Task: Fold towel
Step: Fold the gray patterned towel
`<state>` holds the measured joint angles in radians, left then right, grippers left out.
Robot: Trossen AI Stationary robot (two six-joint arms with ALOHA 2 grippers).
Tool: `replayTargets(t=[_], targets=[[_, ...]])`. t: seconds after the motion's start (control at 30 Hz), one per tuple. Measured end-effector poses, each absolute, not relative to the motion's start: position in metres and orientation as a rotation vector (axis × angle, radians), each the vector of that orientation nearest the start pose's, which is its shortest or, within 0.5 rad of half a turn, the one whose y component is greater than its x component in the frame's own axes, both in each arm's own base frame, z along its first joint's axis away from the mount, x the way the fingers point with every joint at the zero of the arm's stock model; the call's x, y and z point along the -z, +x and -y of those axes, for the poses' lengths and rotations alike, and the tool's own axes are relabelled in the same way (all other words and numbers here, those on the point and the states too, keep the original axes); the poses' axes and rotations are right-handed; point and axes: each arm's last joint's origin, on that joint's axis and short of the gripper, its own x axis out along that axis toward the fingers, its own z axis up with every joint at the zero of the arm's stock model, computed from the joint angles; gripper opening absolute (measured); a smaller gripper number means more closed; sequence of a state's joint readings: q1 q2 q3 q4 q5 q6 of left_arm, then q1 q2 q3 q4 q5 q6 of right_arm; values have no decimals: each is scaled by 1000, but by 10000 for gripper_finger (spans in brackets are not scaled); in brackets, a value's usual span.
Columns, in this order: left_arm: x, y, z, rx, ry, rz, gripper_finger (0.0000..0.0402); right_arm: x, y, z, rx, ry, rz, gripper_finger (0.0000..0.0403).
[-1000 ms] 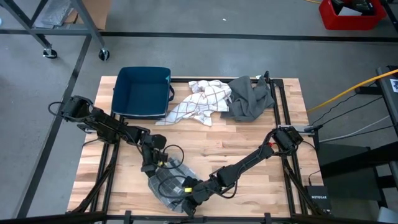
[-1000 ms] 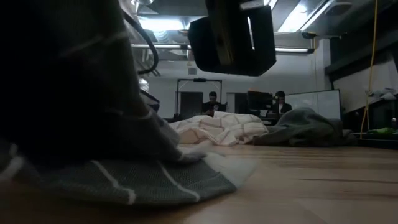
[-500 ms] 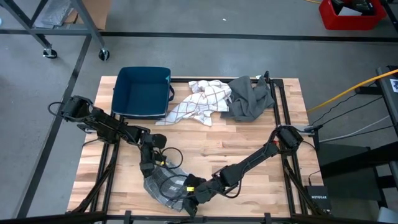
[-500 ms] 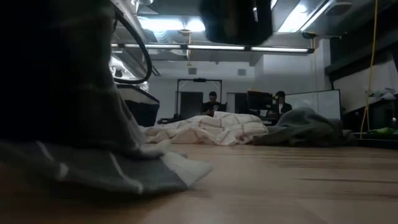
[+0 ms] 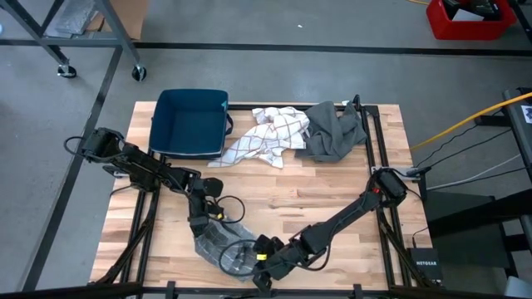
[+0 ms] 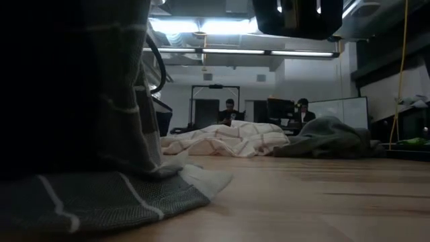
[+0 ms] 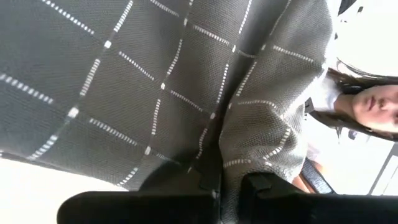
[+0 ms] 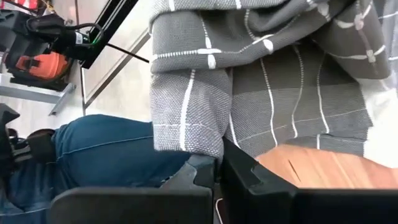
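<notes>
Towel (image 5: pixel 218 242), grey with thin white lines, is clamped by both grippers at the near edge of the table (image 5: pixel 324 195), left of its middle. The left gripper (image 5: pixel 199 230) is closed on the towel's left part; in the left wrist view the dark fingers (image 7: pixel 155 205) are seen pressed together with the cloth (image 7: pixel 186 81) gathered between them. The right gripper (image 5: pixel 259 267) is closed on a fold at the towel's near right edge; in the right wrist view the cloth (image 8: pixel 249 74) hangs over its fingers (image 8: pixel 230 171), with bare wood just beyond. In the low view the towel (image 6: pixel 87 168) fills the left of the picture, partly lifted, with its lower edge resting on the wood.

Farther off, a white checked cloth (image 5: pixel 268 137) is spread at the far middle of the table, and a plain grey cloth (image 5: pixel 334 131) is bunched just to its right, the two touching. A dark blue bin (image 5: pixel 191 123) stands at the far left, just beside the checked cloth. These three lie well apart from the towel, with bare wood between. A cable (image 5: pixel 224 218) loops over the towel near the left gripper. A person's blue trouser leg (image 8: pixel 106 155) is seen beyond the table's near edge in the right wrist view, and two seated people (image 6: pixel 232 111) are visible in the room behind.
</notes>
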<state>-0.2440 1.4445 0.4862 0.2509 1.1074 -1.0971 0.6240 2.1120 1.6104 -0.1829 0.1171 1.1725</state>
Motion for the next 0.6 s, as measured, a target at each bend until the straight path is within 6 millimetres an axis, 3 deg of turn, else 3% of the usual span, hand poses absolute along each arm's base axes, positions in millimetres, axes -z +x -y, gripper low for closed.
replayTargets(t=[0.6], targets=[[-146, 224, 82, 791, -1179, -1350, 1, -203, 388, -272, -33, 862, -821, 14]])
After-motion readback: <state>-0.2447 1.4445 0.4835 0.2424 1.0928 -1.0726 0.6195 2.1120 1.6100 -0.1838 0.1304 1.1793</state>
